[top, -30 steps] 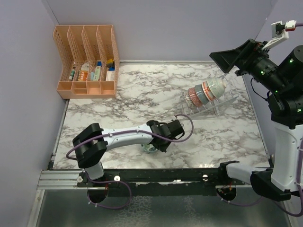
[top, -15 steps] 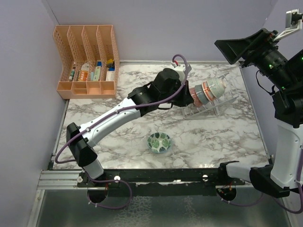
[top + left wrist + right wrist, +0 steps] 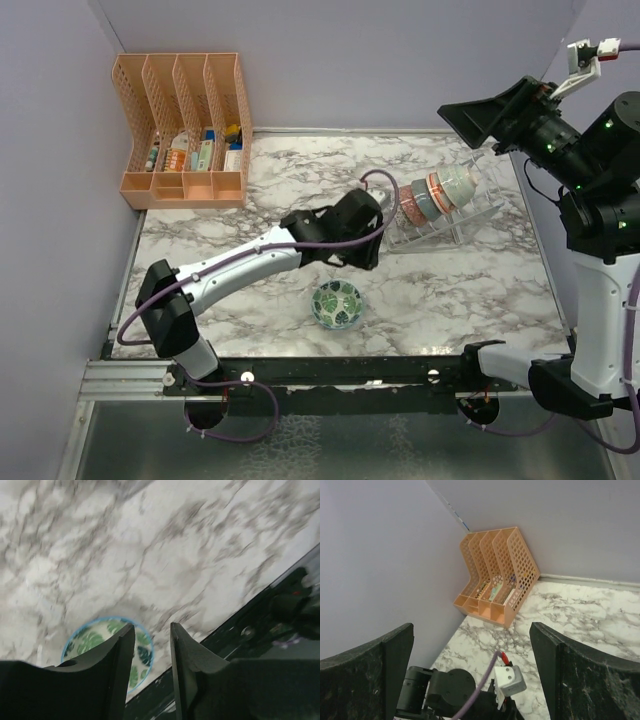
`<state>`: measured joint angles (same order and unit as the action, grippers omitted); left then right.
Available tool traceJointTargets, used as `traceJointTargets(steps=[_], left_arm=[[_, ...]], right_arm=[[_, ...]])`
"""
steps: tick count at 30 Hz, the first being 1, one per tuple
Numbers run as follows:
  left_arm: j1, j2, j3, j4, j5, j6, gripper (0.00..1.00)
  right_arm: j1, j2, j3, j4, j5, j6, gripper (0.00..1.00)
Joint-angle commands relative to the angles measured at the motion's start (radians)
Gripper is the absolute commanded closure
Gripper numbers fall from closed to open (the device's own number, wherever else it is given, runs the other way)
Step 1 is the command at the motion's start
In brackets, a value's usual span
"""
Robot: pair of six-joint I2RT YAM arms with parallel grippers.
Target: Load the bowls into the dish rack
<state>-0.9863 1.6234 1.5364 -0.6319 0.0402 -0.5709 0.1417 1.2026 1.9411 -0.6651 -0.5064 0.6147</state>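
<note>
From above, a white marble-patterned table (image 3: 250, 200) with grey veins sits between plain lilac walls. A clear, wire-like dish rack (image 3: 455, 228) stands at the far right. It holds a tight row of round ceramic bowls (image 3: 432, 195) standing on edge, with grey, orange-red and pale green rims showing. The exact number is hard to make out. One more bowl, the green-blue leaf-print bowl (image 3: 337, 303), sits alone and upright on the marble near the front edge, well apart from the rack. The white left arm (image 3: 260, 262) reaches diagonally across the table, its black wrist between that bowl and the rack. An orange lattice file organiser (image 3: 185, 130) stands in the far left corner. The right arm (image 3: 600, 200) is raised high at the right.

The left wrist view is blurred. The left gripper (image 3: 151, 629) has smooth black fingers parted by a narrow gap and grasps nothing. The leaf-print bowl lies below them.

In the right wrist view, the right gripper (image 3: 471, 627) is spread wide and empty, high over the table.
</note>
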Motion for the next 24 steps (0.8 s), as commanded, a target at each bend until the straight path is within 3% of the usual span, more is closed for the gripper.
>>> traceJointTargets(steps=[1,4,8,24], left_arm=[[-0.077,-0.057,-0.203,-0.050,-0.154,0.049,0.61],[-0.114,-0.039,-0.295,0.005,-0.167,0.064,0.59],[-0.176,-0.006,-0.309,0.059,-0.169,0.117,0.49],[-0.212,0.066,-0.380,0.096,-0.149,0.181,0.45]], right_arm=[[-0.007,-0.035,-0.052,-0.023,-0.025,-0.025,0.00],[-0.007,-0.041,-0.076,-0.033,-0.022,-0.026,0.00],[-0.007,-0.036,-0.075,-0.040,-0.018,-0.031,0.00],[-0.007,-0.042,-0.100,-0.047,-0.001,-0.045,0.00]])
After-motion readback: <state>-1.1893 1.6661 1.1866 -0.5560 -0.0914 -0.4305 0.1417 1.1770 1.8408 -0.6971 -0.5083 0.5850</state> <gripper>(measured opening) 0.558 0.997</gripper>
